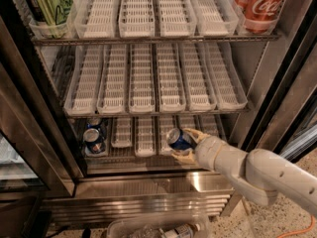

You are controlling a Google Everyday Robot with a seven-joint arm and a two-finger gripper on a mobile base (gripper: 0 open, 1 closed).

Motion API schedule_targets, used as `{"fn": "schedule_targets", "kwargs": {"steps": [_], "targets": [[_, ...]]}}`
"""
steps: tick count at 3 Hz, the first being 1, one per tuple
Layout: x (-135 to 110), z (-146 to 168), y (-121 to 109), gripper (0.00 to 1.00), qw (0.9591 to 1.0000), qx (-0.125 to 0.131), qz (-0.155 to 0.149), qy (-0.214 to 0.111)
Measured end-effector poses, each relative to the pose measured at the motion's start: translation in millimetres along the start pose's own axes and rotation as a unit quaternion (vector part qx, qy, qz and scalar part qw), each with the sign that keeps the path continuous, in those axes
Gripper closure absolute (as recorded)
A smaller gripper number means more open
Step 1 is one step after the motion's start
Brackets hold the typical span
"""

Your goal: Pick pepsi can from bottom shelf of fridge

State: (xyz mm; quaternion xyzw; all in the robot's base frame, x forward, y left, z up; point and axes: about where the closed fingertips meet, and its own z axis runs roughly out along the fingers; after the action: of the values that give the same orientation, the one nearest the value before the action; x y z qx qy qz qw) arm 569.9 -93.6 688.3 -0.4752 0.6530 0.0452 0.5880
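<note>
Soft, even light reaches the fridge (280, 90) from the front, so the white trays on the upper racks read bright while the bottom shelf (144, 144) sits in dimmer shade. The end effector (184, 145), just in front of that shelf and clasped around the pepsi can (177, 138), is pale and evenly lit, and the can's silver top catches a small highlight. The steel ledge (148, 183) below shows a small, bright reflection. The lower left corner falls into deep shadow. The fridge's uprights slant inward toward the bottom of the view.
</note>
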Motion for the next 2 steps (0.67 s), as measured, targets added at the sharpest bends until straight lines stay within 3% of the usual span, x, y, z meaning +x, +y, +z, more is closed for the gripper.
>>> {"fn": "schedule_targets", "kwargs": {"steps": [1, 2], "targets": [[5, -16, -8, 1.0, 0.9991, -0.038, 0.004, -0.017], [-6, -20, 7, 1.0, 0.9969, -0.066, 0.006, -0.043]]}}
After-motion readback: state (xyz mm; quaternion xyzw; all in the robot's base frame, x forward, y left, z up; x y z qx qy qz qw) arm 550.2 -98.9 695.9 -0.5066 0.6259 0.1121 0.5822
